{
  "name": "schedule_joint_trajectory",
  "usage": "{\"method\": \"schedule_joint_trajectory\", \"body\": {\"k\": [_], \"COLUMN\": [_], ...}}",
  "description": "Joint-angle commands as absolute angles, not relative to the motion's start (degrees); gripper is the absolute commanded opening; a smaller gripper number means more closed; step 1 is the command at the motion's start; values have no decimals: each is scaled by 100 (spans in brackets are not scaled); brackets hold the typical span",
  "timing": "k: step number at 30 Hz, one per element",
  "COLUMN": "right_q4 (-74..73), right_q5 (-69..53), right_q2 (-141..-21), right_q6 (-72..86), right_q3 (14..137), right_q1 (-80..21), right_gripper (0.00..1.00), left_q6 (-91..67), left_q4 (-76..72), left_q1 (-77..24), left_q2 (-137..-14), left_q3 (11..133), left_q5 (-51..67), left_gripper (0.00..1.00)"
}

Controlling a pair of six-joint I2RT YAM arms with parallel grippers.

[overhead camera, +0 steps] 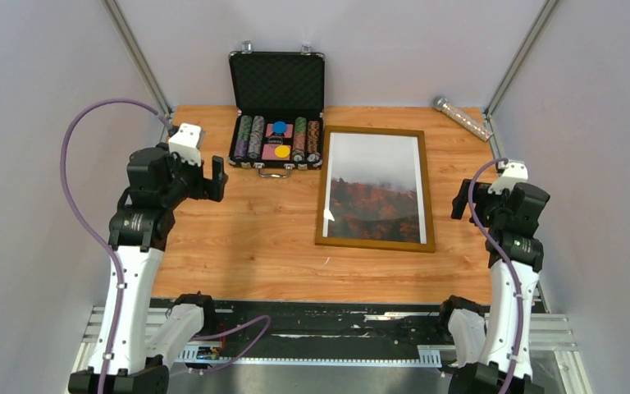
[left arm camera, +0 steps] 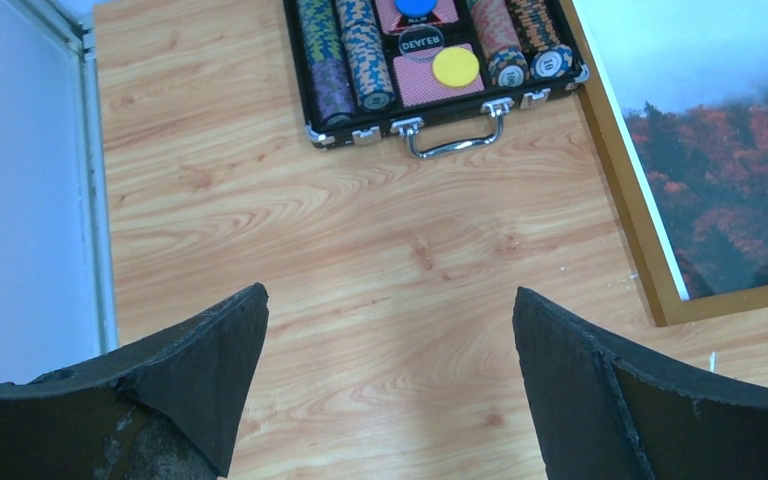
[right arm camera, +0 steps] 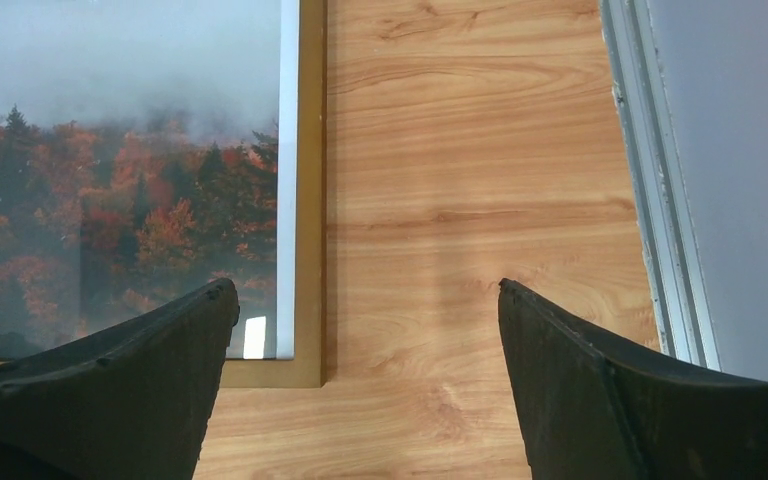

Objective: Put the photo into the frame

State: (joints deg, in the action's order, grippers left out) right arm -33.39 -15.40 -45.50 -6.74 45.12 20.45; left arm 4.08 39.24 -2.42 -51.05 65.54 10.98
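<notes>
Your left claw (left arm camera: 390, 300) and right claw (right arm camera: 365, 290) both gape as wide as they go and hold nothing, each hovering above the table (overhead camera: 246, 230). The photo (overhead camera: 375, 193) lies flat inside the frame (overhead camera: 426, 189), right of centre, beside the black case (overhead camera: 276, 82). It looks seated, so check its edges. A pale fleck at the left margin may be a lifted corner; press there lightly rather than dragging. There is writing on a round black chip (left arm camera: 421, 41) in the case. It seems to read DEALER, but I'm unsure.
</notes>
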Motion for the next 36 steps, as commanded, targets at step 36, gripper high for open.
{"method": "schedule_joint_trajectory", "body": {"k": [36], "right_q4": [-2824], "right_q5": [-1290], "right_q2": [-3187], "right_q6": [-510], "right_q3": [4116], "right_q1": [2064], "right_gripper": [100], "left_q6": [754], "left_q4": [2241], "left_q1": [-188], "left_q2": [-3782], "left_q3": [4377], "left_q5": [818], "left_gripper": [100]}}
